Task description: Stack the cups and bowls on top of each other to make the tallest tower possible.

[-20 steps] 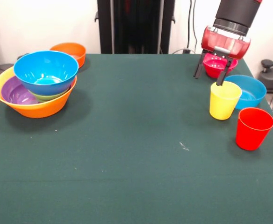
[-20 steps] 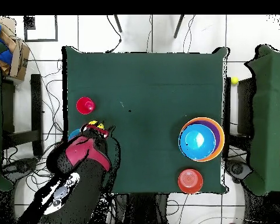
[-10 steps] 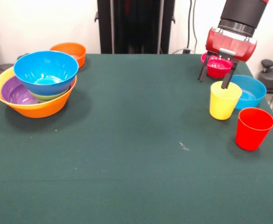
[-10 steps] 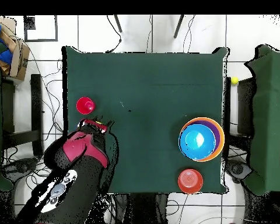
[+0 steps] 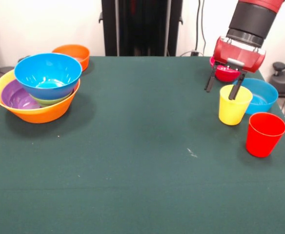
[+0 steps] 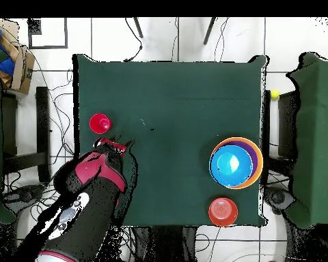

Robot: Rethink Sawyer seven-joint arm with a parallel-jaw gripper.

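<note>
- Here, my gripper (image 5: 224,87) hangs at the right side of the table (image 5: 132,161) in the front view, just above the yellow cup (image 5: 234,105), with my red wrist housing over it.
- My two dark fingers (image 5: 209,81) are spread apart and hold nothing. One looks to dip at or just inside the cup's near-left rim; the other stands outside the cup, further left.
- So the cup lies slightly right of the midpoint between my jaws, and below it. It stands upright, mouth up, its long axis vertical.
- As I judge it, the coming move turns on that offset: the rim wall must sit between my fingers before I close.
- The red cup (image 5: 264,134) stands upright just right of and nearer the camera than the yellow one, close beside it but apart.
- A blue bowl (image 5: 260,94) sits just behind the yellow cup, and a small pink-red bowl (image 5: 224,73) lies behind my fingers.
- The tower (image 5: 39,87) stands well apart at the table's left: a blue bowl on a green one, inside purple, inside a large yellow-orange base.
- A small orange bowl (image 5: 73,54) sits behind the tower.
- In the overhead view my arm hides the yellow cup.
</note>
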